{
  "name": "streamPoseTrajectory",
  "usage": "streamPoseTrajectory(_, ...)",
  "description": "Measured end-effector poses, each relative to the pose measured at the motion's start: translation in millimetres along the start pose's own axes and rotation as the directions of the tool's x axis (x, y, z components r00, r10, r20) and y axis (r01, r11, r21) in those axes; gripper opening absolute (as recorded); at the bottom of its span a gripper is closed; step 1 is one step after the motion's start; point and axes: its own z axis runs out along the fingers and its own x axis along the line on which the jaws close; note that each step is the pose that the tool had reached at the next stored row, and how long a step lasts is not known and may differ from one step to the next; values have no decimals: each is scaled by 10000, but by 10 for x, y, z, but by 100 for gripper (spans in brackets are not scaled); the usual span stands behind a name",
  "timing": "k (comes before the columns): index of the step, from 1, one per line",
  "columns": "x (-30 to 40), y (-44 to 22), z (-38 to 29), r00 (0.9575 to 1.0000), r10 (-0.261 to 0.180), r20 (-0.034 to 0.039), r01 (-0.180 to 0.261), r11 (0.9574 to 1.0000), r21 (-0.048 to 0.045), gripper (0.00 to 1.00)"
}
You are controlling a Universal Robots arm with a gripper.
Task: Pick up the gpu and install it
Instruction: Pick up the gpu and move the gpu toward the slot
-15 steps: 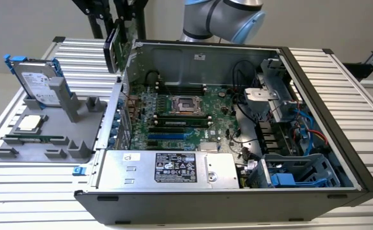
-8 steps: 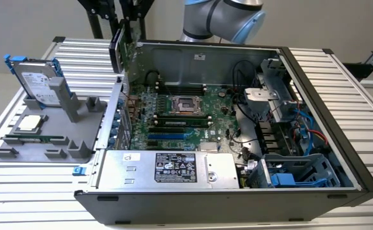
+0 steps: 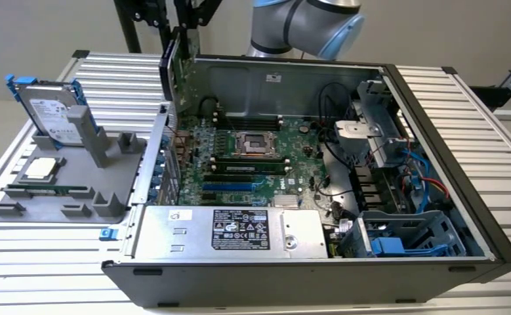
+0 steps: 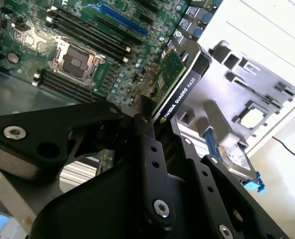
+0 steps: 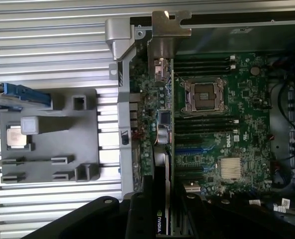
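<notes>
The gpu (image 3: pixel 173 69) hangs edge-on above the back corner of the open computer case (image 3: pixel 430 131), on the exterior view's left. It is a green card with a black cooler face (image 4: pixel 180 82) and a silver bracket (image 5: pixel 170 25) at its far end. My gripper (image 4: pixel 160 117) is shut on the card's near end, one black finger (image 4: pixel 148 139) on each side. In the first wrist view the gpu (image 5: pixel 163 124) lies above the motherboard (image 5: pixel 222 129), along the board's rear-port edge by the case wall. The blue expansion slots (image 3: pixel 224 187) sit lower on the board.
A grey fixture tray (image 3: pixel 27 210) on the exterior view's left holds a silver hard drive with a blue frame (image 3: pixel 50 111), a processor chip (image 3: pixel 40 168) and a memory stick (image 3: pixel 50 190). The power supply (image 3: pixel 229 230) and drive cages (image 3: pixel 404 239) fill the case's near side.
</notes>
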Motion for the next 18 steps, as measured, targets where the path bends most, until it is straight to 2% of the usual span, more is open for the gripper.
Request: streamPoseTrajectory(18,-239,16,4,10000,0,0,0,10000,1,0)
